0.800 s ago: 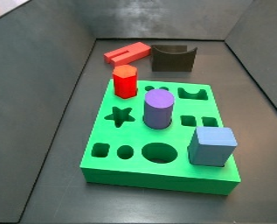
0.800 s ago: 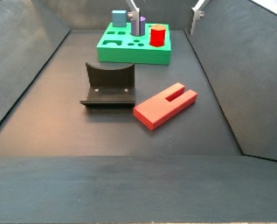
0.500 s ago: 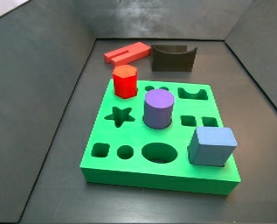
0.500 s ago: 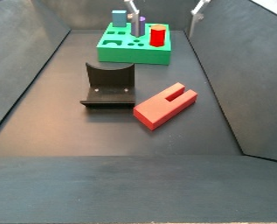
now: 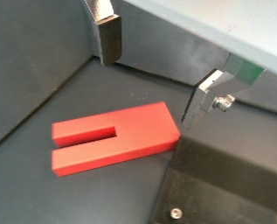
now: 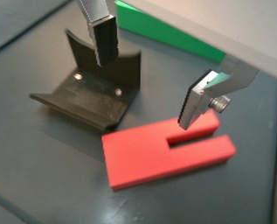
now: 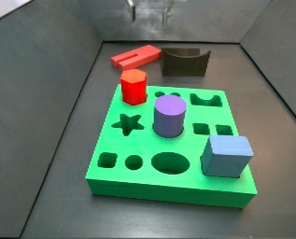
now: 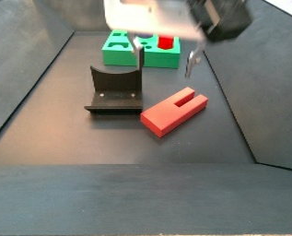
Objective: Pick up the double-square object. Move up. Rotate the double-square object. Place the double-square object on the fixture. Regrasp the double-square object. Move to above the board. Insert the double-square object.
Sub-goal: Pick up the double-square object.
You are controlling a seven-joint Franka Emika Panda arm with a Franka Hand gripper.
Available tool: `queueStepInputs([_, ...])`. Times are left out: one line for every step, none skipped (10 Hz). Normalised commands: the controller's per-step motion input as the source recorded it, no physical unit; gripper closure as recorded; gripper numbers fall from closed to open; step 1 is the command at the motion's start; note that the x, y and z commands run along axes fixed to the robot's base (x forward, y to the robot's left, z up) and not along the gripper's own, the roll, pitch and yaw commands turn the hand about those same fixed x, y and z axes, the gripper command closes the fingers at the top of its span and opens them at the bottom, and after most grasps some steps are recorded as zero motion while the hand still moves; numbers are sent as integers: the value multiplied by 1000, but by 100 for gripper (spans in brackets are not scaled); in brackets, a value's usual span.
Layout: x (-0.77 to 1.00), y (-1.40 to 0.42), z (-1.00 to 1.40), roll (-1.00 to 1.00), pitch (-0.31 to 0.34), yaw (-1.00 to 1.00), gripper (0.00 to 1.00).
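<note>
The double-square object (image 8: 173, 111) is a long red notched block lying flat on the dark floor next to the fixture (image 8: 113, 89); it also shows in both wrist views (image 5: 114, 138) (image 6: 164, 156) and in a side view (image 7: 135, 57). The fixture (image 6: 93, 87) is a dark block with a U-shaped notch (image 7: 185, 62). My gripper (image 8: 167, 60) hangs open and empty above the red block's far end, near the fixture. In both wrist views the gripper (image 5: 155, 70) (image 6: 151, 72) has its fingers wide apart with nothing between them. The green board (image 7: 176, 140) lies beyond.
On the board stand a red hexagonal prism (image 7: 133, 87), a purple cylinder (image 7: 169, 117) and a blue cube (image 7: 228, 155). Grey walls enclose the floor on all sides. The board's edge (image 6: 176, 35) shows behind the fixture.
The gripper has come down into both side views from above, toward the red block and the fixture. The block, fixture and board have not moved.
</note>
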Motion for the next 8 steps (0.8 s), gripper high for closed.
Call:
queueStepInputs([0, 234, -623, -201, -41, -569, 0])
queueStepInputs([0, 260, -594, -226, -59, -523, 0])
queueStepInputs([-220, 249, -577, -260, -91, -480, 0])
queueStepInputs([-309, 177, -423, -350, -116, -440, 0])
queueStepInputs([-200, 106, -257, -434, -116, -303, 0])
queueStepInputs([-114, 94, -251, -430, -121, -283, 0])
queueStepInputs([-180, -109, -437, -319, -131, -269, 0])
queueStepInputs([0, -426, -529, -226, -101, -200, 0])
